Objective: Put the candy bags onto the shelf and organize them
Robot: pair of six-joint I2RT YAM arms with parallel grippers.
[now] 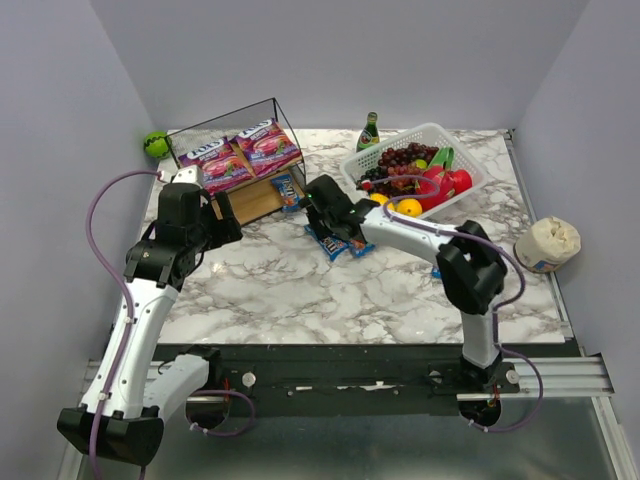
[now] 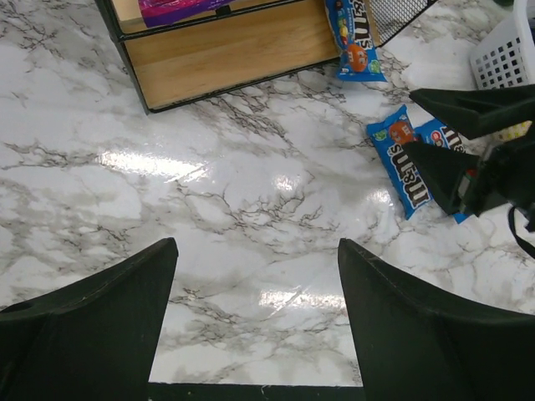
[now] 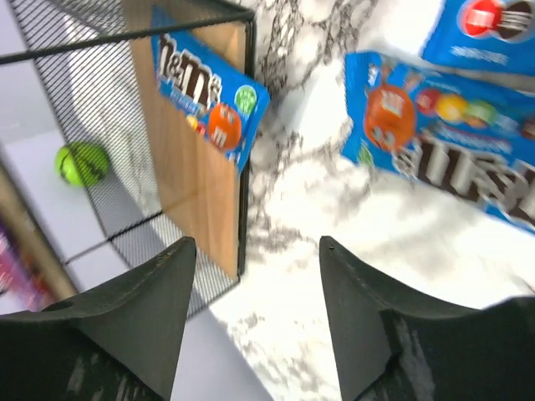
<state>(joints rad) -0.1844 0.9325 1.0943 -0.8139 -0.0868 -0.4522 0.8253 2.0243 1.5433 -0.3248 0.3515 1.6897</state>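
The shelf (image 1: 262,196) stands at the back left, a black wire frame with wooden boards. Two purple candy bags (image 1: 215,160) (image 1: 266,145) lie on its top board. A blue packet (image 1: 287,190) (image 3: 209,96) (image 2: 355,38) rests at the right end of the lower board (image 2: 226,50), sticking out over the edge. Two blue packets (image 1: 326,241) (image 1: 359,244) lie on the marble in front of it. My right gripper (image 1: 315,197) (image 3: 255,246) hangs open just right of the shelf, holding nothing. My left gripper (image 1: 228,228) (image 2: 257,251) is open over bare marble in front of the shelf.
A white lattice basket (image 1: 425,130) with grapes and other fruit sits at the back right, a green bottle (image 1: 370,130) behind it. A green ball (image 1: 155,143) lies left of the shelf. A paper roll (image 1: 547,243) stands at the right edge.
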